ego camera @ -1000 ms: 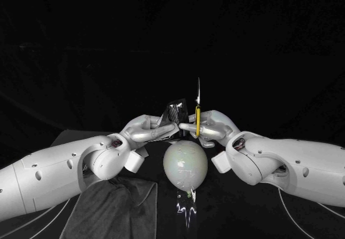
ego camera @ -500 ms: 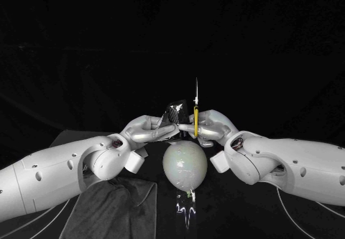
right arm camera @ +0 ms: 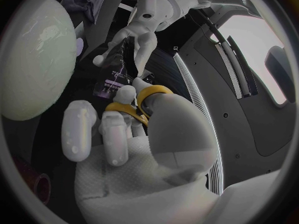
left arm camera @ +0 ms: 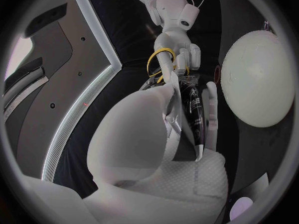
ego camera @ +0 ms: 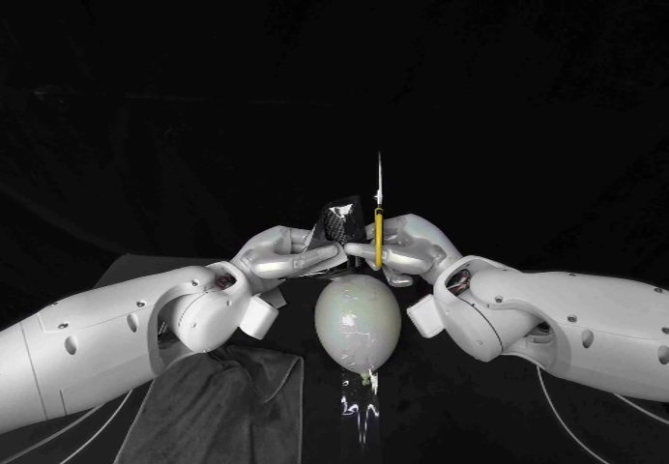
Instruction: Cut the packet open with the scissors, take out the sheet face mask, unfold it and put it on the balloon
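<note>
The left hand (ego camera: 286, 253) is pinching the packet (ego camera: 339, 220) upright above the balloon (ego camera: 359, 322) while the right hand (ego camera: 407, 249) is gripping the scissors (ego camera: 376, 217) just beside it, needing blades squared across its top edge.

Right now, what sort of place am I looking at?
Probably a robot test bench: a black table, a balloon, the left hand holding a packet and the right hand holding scissors.

Black table (ego camera: 449, 418): pale balloon (ego camera: 360, 324) centre, grey cloth (ego camera: 220, 406) beside it
</note>
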Controlling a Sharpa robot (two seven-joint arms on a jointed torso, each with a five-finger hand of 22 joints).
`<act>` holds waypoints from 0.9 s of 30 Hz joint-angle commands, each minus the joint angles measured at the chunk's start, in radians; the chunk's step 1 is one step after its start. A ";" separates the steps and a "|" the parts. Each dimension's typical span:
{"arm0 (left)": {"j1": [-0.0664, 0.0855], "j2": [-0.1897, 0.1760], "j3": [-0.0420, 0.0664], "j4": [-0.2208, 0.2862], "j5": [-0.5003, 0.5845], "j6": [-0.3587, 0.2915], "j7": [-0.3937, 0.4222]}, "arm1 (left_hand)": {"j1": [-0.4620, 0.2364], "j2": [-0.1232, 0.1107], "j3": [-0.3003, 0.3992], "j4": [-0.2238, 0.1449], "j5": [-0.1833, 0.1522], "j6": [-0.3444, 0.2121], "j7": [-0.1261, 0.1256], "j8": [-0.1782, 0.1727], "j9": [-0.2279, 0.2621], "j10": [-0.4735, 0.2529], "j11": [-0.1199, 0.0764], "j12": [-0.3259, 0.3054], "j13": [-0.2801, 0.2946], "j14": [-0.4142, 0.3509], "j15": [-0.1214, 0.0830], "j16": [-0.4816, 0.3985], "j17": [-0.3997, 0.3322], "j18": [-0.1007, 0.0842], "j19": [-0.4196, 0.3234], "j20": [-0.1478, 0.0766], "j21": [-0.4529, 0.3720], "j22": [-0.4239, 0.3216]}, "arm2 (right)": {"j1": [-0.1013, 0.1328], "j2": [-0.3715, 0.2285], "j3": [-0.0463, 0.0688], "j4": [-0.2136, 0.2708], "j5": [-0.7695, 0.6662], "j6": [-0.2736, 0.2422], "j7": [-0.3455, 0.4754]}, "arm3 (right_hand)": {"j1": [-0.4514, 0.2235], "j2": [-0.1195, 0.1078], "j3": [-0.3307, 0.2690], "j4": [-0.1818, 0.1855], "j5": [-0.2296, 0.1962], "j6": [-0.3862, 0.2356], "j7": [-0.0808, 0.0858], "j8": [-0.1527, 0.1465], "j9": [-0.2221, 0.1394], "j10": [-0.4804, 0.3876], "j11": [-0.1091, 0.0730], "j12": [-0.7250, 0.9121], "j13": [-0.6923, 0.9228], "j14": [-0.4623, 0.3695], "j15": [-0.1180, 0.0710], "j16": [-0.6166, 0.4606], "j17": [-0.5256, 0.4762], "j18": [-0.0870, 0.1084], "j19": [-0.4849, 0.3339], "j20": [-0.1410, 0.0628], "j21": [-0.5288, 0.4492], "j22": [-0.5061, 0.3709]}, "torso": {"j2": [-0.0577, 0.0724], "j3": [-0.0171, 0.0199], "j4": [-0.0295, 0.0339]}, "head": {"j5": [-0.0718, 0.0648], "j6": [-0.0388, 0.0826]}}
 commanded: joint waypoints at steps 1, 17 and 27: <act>0.002 -0.001 0.002 0.003 0.022 0.029 0.002 | -0.055 -0.042 -0.040 0.025 0.005 -0.041 0.022 -0.030 -0.015 -0.029 0.013 -0.003 0.002 -0.036 0.015 -0.010 0.000 -0.018 -0.050 0.024 -0.042 -0.025 | 0.001 -0.003 0.001 0.004 -0.041 -0.015 -0.011 | 0.047 0.059 0.022 -0.015 -0.003 0.007 -0.001 0.006 0.002 0.288 -0.036 0.878 0.383 0.104 -0.005 0.003 0.263 -0.003 -0.004 -0.003 -0.009 0.162 | 0.000 0.0000 -0.0001 | -0.001 0.000; 0.002 -0.012 0.001 0.006 0.026 0.063 -0.006 | -0.185 -0.014 -0.502 0.059 0.006 -0.101 0.057 -0.088 -0.042 -0.125 0.048 0.001 0.004 -0.178 0.056 -0.041 0.006 -0.053 -0.127 0.047 -0.154 -0.098 | 0.001 -0.016 0.001 0.010 -0.055 -0.071 -0.026 | 0.032 0.059 0.040 -0.018 -0.003 0.010 -0.004 0.016 0.010 0.288 -0.039 0.878 0.383 0.104 -0.007 0.003 0.263 -0.001 -0.011 -0.005 -0.021 0.159 | 0.000 0.0003 -0.0004 | -0.003 0.003; 0.002 -0.019 0.001 -0.004 0.052 0.049 0.015 | -0.243 -0.169 -0.694 0.070 0.018 -0.267 0.070 -0.152 -0.086 -0.214 0.071 -0.005 0.000 -0.292 0.086 -0.080 -0.004 -0.088 -0.165 0.049 -0.196 -0.124 | 0.001 -0.028 0.001 0.007 -0.056 -0.088 -0.033 | 0.026 0.057 0.049 -0.022 -0.003 0.009 -0.006 0.022 0.017 0.288 -0.041 0.878 0.383 0.104 -0.009 0.003 0.263 -0.001 -0.012 -0.007 -0.021 0.159 | 0.000 0.0001 -0.0002 | -0.007 0.007</act>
